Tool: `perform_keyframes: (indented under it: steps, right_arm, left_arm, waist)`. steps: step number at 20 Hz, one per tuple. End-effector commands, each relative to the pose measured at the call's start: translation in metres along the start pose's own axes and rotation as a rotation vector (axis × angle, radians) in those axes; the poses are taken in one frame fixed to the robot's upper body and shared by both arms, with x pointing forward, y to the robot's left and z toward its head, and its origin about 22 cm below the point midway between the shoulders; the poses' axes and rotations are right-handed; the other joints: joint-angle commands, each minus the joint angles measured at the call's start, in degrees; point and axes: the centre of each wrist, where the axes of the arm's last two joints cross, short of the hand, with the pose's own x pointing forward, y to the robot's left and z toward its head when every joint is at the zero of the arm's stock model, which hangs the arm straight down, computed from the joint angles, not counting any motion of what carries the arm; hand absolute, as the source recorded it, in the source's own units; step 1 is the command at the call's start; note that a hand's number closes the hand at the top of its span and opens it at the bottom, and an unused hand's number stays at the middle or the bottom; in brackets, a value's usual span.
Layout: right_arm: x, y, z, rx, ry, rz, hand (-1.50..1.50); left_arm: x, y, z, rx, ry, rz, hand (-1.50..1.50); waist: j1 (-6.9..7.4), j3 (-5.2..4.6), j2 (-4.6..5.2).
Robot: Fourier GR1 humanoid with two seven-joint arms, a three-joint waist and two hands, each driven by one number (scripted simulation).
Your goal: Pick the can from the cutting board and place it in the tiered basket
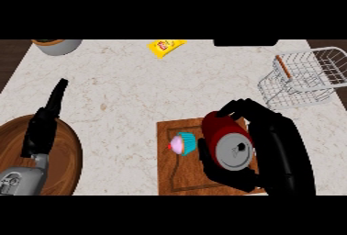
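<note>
Our right hand point(271, 137) curls round the red can point(227, 142) over the cutting board point(177, 172), beside a cupcake point(183, 143); our left hand point(42, 128) rests open; the tiered basket point(305, 78) stands far right.

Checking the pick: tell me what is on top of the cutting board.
On the cutting board sits a cupcake with blue wrapper. Beside it, the red can is wrapped by the right hand. Whether the can touches the board is hidden; the board's right part is covered.

Single head view, steeply down onto the counter point(122, 82).
</note>
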Motion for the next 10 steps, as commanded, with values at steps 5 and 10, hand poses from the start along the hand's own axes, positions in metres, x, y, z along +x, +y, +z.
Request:
perform_keyframes:
  steps: [5,10]
  right_arm:
    - [0.0,-0.077,-0.021,-0.144,0.014,0.191,1.5]
    - [-0.005,-0.104,-0.053,-0.057,0.004,0.096,1.5]
  left_arm:
    - [0.01,0.015,-0.006,-0.014,0.009,-0.015,0.0]
    - [0.027,-0.003,-0.01,-0.038,0.014,0.006,0.0]
  waist:
    - [0.31,0.02,0.06]
    - [0.46,0.03,0.13]
